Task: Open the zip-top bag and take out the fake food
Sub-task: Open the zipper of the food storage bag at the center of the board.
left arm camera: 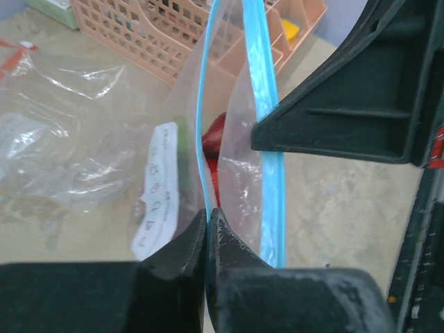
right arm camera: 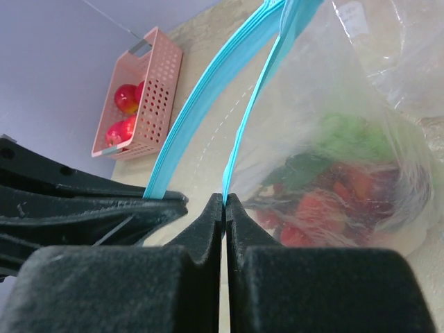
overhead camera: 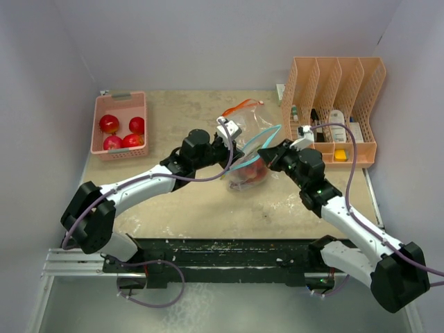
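The food [right arm camera: 326, 201] lies bunched in the bottom of the bag [right arm camera: 298, 139], red and green pieces, beyond and below the right claw [right arm camera: 223, 201]; none of it is out yet. The right claw is pinched tight on one blue lip of the zip [left arm camera: 272, 139]; the left claw [left arm camera: 208, 218] is clamped on the other lip, and the two claws sit just beside each other with the mouth parted between them.

Now the risks. The grip on each side is only a sliver of slick strip at the very fingertips; pull apart too hard and I'd expect a lip to slide free and the mouth to flop shut. Pull unevenly and the thin film could stretch or tear below the zip. Lift while spreading and the food may roll and tumble onto the table [overhead camera: 208, 208]. Both claws are busy, so reaching in means one letting go; the mouth could sag closed at that point. The claws are close enough that a careless swing could knock them together.

A spare bag [overhead camera: 243, 114] lies just past the left claw and could snag; the basket [overhead camera: 121, 97] is well off to that claw's outer side; the rack [overhead camera: 333, 76] stands near, behind the right claw.
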`<control>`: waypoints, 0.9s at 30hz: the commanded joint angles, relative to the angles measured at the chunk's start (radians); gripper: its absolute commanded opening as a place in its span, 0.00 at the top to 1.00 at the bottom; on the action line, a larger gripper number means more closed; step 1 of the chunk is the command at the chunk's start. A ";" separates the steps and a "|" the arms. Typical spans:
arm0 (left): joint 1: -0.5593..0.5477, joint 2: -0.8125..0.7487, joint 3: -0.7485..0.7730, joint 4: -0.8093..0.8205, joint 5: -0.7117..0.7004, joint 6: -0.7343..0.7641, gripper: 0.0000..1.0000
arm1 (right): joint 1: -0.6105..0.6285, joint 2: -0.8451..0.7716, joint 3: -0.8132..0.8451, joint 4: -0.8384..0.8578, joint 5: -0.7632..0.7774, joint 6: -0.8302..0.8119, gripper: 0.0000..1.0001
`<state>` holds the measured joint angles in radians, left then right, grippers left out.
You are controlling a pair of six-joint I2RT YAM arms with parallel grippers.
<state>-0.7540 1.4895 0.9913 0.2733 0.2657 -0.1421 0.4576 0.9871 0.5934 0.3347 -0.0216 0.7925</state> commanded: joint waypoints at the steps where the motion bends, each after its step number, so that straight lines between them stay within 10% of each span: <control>1: -0.004 -0.006 0.045 0.045 -0.040 -0.004 1.00 | 0.004 -0.037 -0.010 0.025 -0.014 -0.022 1.00; 20: 0.179 -0.512 0.104 -0.529 -0.436 0.056 1.00 | 0.399 0.557 0.692 -0.012 -0.001 -0.128 1.00; 27: 0.179 -0.493 0.013 -0.501 -0.370 -0.024 1.00 | 0.361 0.548 0.516 -0.011 -0.020 -0.080 1.00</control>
<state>-0.5743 0.9619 1.0733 -0.2653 -0.1307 -0.1131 0.8639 1.5799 1.2201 0.3016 -0.0368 0.6933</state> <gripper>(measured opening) 0.007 0.008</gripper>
